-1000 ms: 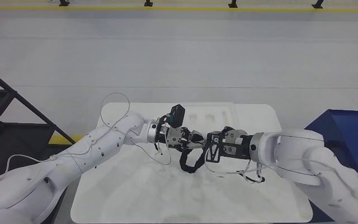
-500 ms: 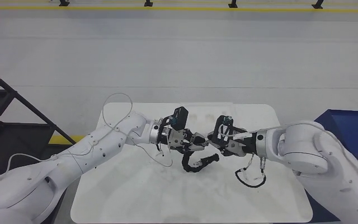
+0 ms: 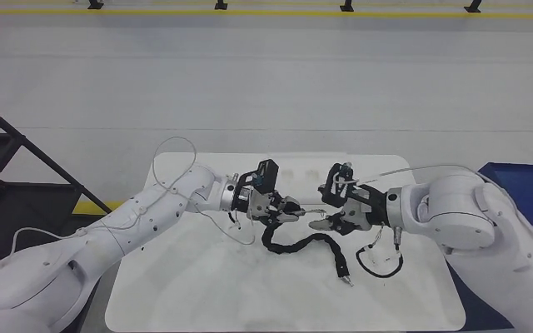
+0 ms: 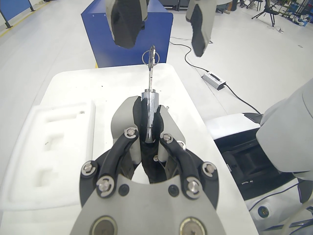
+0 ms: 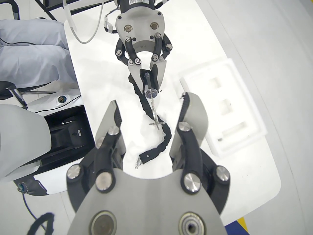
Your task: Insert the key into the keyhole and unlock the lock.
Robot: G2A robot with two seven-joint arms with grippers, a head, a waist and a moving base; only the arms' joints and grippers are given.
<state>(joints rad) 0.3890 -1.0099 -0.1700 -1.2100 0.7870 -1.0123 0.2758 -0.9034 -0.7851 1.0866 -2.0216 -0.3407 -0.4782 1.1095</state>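
Left gripper [image 4: 149, 105] clamped on lock [image 4: 151, 97] barrel, key [image 4: 150, 74] seated in keyhole ahead of it; right gripper [image 5: 150, 102] open, just short of key. Cable [image 5: 160, 145] end loose on desk [image 5: 195, 37], likely unlocked; next: back off straight

We see the key [image 4: 150, 74] in the lock [image 4: 150, 97] in our left claw [image 4: 149, 107], right claw [image 4: 161, 46] just beyond it.

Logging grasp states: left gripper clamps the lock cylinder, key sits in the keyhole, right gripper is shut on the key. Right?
No: the right gripper is open, its fingers spread clear of the key, as the left wrist view shows. The left gripper does clamp the lock cylinder, with the key in it.
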